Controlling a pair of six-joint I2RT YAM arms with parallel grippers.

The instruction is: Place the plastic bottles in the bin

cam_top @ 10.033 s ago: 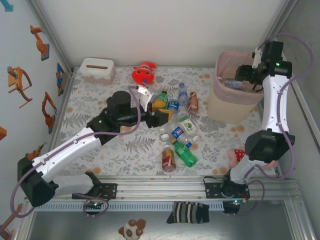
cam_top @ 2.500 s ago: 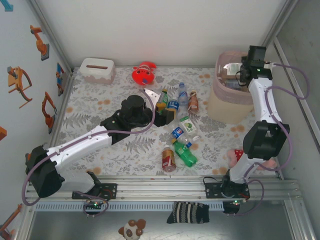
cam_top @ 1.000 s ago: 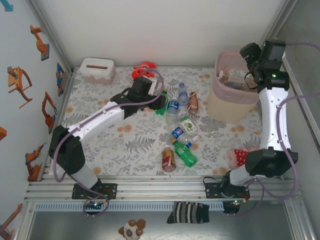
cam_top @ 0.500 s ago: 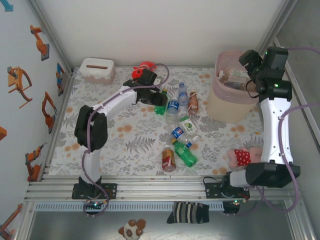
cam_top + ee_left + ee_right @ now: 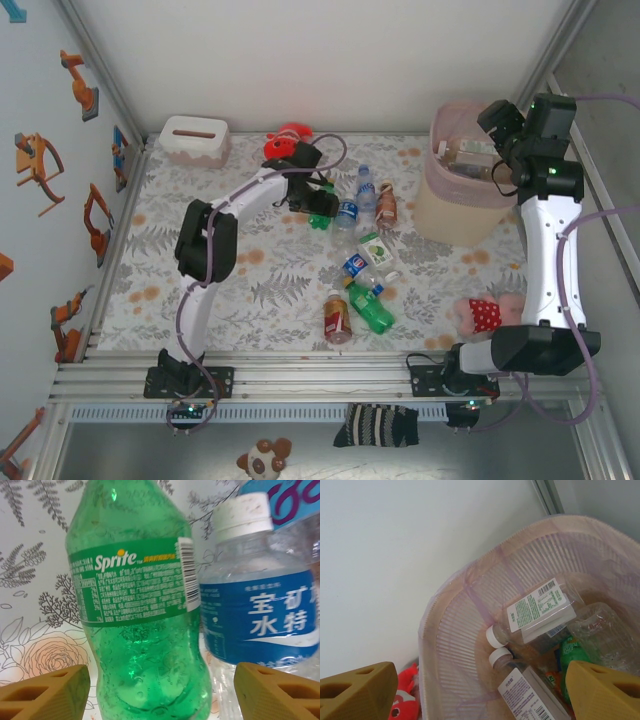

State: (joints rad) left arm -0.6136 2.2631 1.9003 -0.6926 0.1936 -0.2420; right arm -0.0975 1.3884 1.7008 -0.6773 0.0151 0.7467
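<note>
Bin [image 5: 450,645] holds several bottles [image 5: 537,607]; more lie on bench [image 5: 200,250]. Left end effector [image 5: 161,692] spread astride Sprite bottle [image 5: 135,605]; right end effector [image 5: 481,690] released, empty.

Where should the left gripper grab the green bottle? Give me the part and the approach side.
Grip the green bottle across its round body below the label, coming down from above. It lies flat on the mat inside the open left gripper; the water bottle crowds its right side, so probably shift left.

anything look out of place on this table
A red plush toy lies at the far edge beside the plastic bottles, a pink and red plush sits near the right arm's base, and a striped sock lies past the front rail.
</note>
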